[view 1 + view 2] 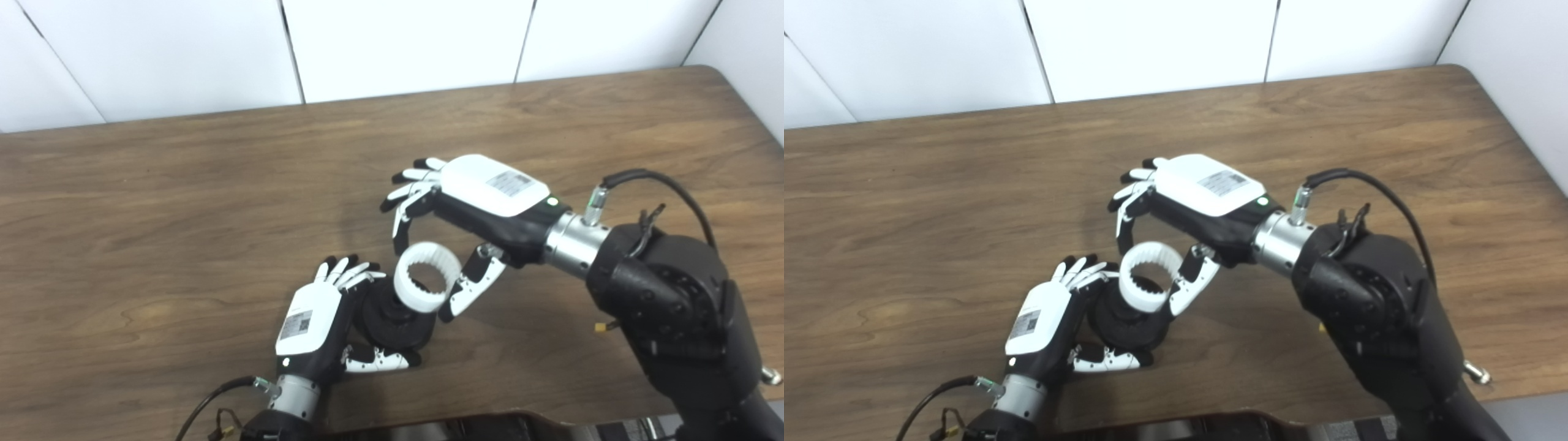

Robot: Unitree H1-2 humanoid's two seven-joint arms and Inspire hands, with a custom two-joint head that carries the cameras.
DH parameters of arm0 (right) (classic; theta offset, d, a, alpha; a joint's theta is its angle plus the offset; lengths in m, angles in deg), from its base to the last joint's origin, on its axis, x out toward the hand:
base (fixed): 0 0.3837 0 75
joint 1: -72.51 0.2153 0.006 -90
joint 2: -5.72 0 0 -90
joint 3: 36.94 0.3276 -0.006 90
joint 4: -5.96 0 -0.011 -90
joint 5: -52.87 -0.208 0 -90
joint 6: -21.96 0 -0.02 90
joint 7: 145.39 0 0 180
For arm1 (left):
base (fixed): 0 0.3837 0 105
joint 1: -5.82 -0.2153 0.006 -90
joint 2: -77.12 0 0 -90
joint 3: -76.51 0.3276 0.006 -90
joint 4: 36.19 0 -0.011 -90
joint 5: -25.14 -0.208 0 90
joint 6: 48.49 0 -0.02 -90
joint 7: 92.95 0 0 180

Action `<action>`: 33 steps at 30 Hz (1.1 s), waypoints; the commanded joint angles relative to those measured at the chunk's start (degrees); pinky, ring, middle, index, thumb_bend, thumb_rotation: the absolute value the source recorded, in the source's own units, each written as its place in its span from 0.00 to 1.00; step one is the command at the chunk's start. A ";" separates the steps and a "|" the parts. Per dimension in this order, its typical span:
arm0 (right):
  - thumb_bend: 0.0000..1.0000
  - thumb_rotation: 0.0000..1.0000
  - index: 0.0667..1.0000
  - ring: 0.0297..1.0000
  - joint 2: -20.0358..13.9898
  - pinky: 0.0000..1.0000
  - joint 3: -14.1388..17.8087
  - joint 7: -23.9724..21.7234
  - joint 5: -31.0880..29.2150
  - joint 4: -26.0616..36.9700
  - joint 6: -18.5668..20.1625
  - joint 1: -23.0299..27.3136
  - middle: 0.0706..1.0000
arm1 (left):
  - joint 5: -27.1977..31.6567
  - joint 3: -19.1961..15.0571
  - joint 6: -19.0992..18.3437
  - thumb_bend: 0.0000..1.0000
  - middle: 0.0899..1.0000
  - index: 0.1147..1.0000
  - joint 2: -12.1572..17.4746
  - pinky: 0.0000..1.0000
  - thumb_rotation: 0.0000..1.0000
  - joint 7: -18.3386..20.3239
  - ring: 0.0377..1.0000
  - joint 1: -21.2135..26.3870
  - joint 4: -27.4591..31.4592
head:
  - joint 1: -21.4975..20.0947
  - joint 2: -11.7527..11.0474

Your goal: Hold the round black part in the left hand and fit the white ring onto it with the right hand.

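My left hand (318,321) is shut on the round black part (395,318), gripping it between fingers above and thumb below, low over the table near the front edge. The white ring (427,276), toothed on its inside, is held tilted above the black part. My right hand (474,202) is shut on the ring, one finger on its far rim and the thumb on its right side. In the right eye view the ring (1148,274) overlaps the black part (1127,321) between the left hand (1044,331) and the right hand (1194,193).
The brown wooden table (184,214) stretches bare to the left and back. White wall panels (398,43) stand behind it. The bulky black right forearm (667,288) fills the lower right, with cables looping at both wrists.
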 commanded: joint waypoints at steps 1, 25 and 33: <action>0.53 0.14 0.44 0.93 0.27 1.00 0.00 0.97 0.67 0.39 -1.89 1.04 0.81 | -1.54 1.09 -0.91 0.52 0.84 0.42 -1.92 1.00 0.07 1.86 0.95 0.24 -0.41 | -0.04 0.03; 0.53 0.14 0.45 0.94 2.57 1.00 -2.51 5.74 2.81 -6.35 -9.23 -2.94 0.83 | -1.95 2.92 -3.19 0.52 0.84 0.42 -3.09 1.00 0.07 1.83 0.95 1.32 -0.09 | 0.87 0.51; 0.52 0.14 0.45 0.95 2.32 1.00 -2.51 6.93 2.88 -7.34 -11.42 -3.34 0.82 | -2.30 3.29 -3.84 0.52 0.84 0.42 -3.31 1.00 0.07 2.02 0.95 1.47 0.17 | 1.10 0.54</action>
